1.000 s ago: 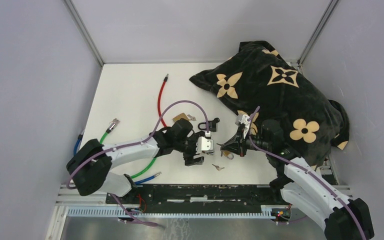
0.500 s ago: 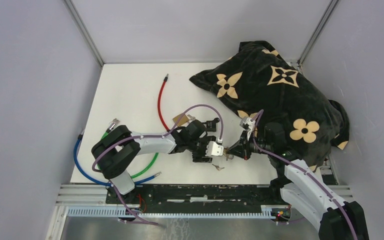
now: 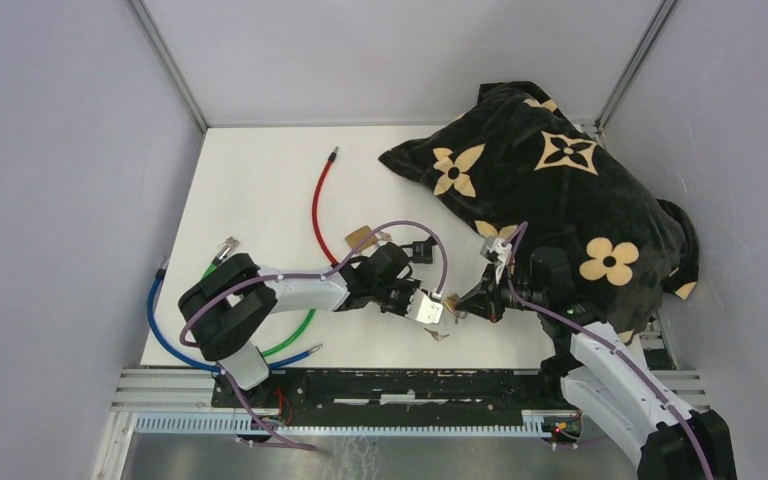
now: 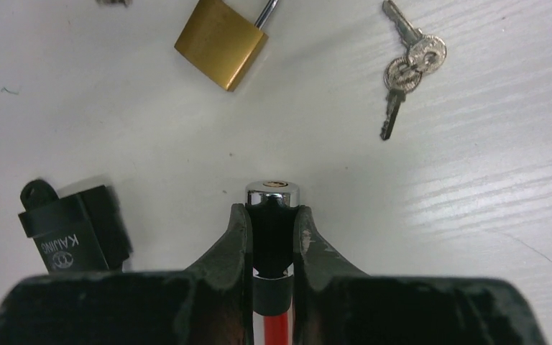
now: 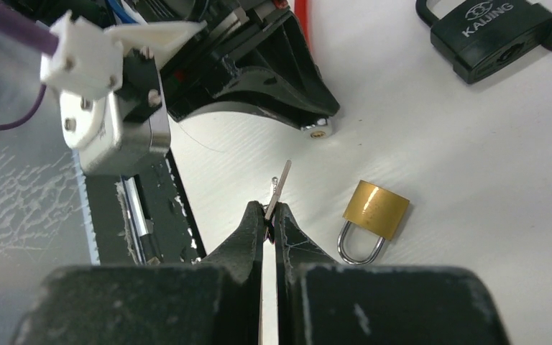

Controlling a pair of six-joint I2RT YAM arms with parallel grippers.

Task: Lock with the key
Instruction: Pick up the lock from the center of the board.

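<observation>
The lock is a red cable [image 3: 317, 205] ending in a black head with a chrome keyhole cap [image 4: 272, 192]. My left gripper [image 4: 273, 215] is shut on that black head, and the cap sticks out past the fingertips. It shows at mid-table in the top view [image 3: 430, 308]. My right gripper [image 5: 270, 213] is shut on a thin silver key [image 5: 280, 185] that points at the cap [image 5: 320, 129], a short way off. In the top view the right gripper [image 3: 467, 305] faces the left one closely.
A brass padlock [image 5: 375, 210] lies beside the right fingers. A black padlock [image 5: 485, 32] and a pair of ringed keys [image 4: 408, 66] lie nearby. A black flowered cushion [image 3: 560, 190] fills the back right. Green [image 3: 295, 335] and blue cables [image 3: 160, 330] lie at the left.
The left gripper moved right towards the right gripper and closed from wide open onto the cable lock's head. The right gripper stayed shut on the key and moved down a little.
</observation>
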